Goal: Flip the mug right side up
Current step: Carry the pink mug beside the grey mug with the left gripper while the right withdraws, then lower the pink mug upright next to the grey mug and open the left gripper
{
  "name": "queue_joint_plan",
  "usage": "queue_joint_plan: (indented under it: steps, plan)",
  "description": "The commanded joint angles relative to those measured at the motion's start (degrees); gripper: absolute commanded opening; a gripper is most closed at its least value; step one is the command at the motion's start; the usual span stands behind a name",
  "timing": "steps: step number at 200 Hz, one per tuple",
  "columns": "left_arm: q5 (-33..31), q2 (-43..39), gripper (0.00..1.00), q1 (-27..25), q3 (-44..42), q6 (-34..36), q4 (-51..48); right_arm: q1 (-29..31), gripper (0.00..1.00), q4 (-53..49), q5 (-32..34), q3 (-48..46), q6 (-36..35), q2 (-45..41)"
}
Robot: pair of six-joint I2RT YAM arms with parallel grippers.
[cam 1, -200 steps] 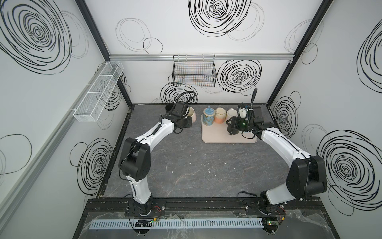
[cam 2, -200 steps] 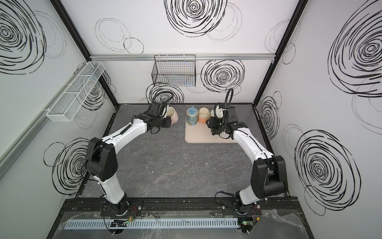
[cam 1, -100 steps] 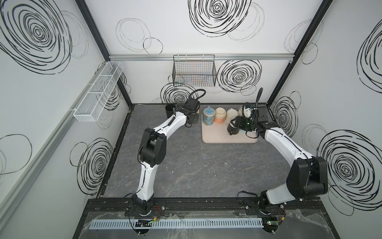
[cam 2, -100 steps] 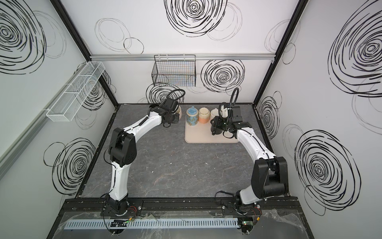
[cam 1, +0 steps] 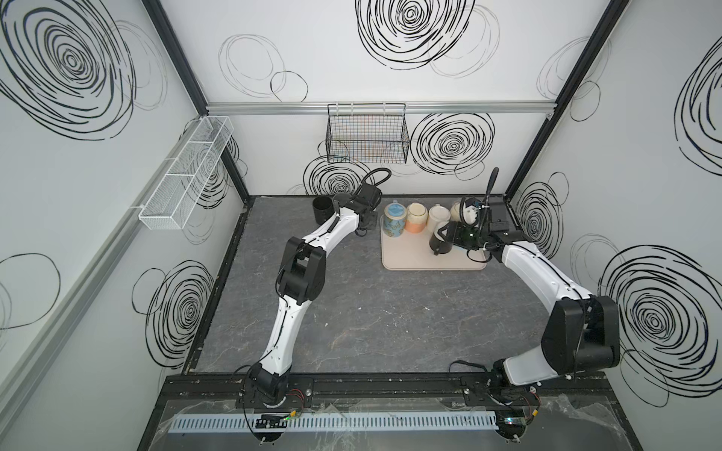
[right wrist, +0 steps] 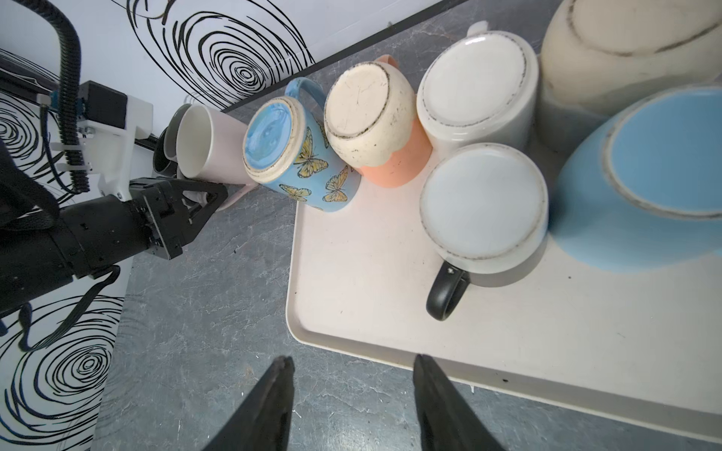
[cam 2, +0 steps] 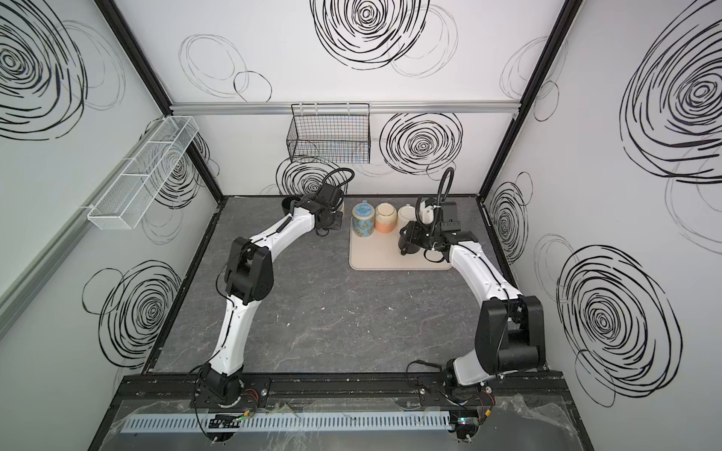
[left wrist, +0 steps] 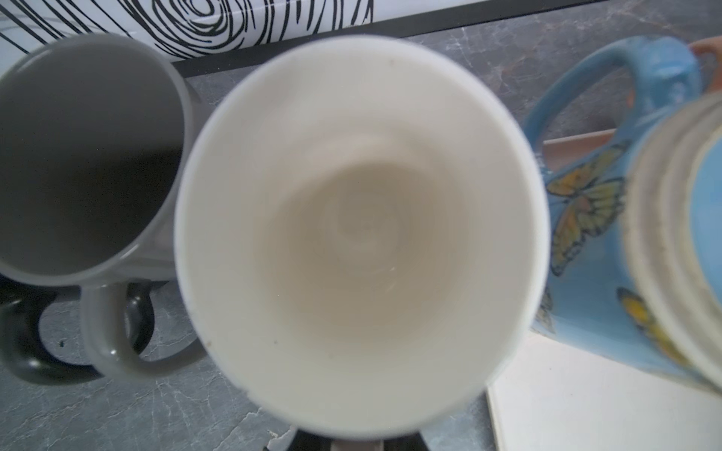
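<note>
White mug (right wrist: 207,150): handle clamped by left fingers (right wrist: 213,195), closed tight; handle grip serves as lever for rotation. Mug nearly upright, mouth toward left wrist camera, just off tray (right wrist: 351,312) edge, beside butterfly mug (right wrist: 297,156); contact between them unclear. Grey mug (left wrist: 78,156) and black mug (cam 1: 322,209) upright alongside on surface (right wrist: 203,332), likely already righted. Right fingers (right wrist: 273,398) half apart, empty, poised over tray's near edge, probably for next inverted mug. Turn judged nearly done.

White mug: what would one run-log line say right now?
left gripper: shut on white mug, by handle | white mug: off tray, beside grey mug | right gripper: open, empty
</note>
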Motion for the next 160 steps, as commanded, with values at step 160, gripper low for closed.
queue_joint_plan:
  steps: [160]
  plan:
    - [-4.8,3.9,0.25,1.6,3.7,-1.2,4.4,-1.9,0.53,-2.8,-1.0,-1.7,-2.1,-2.0]
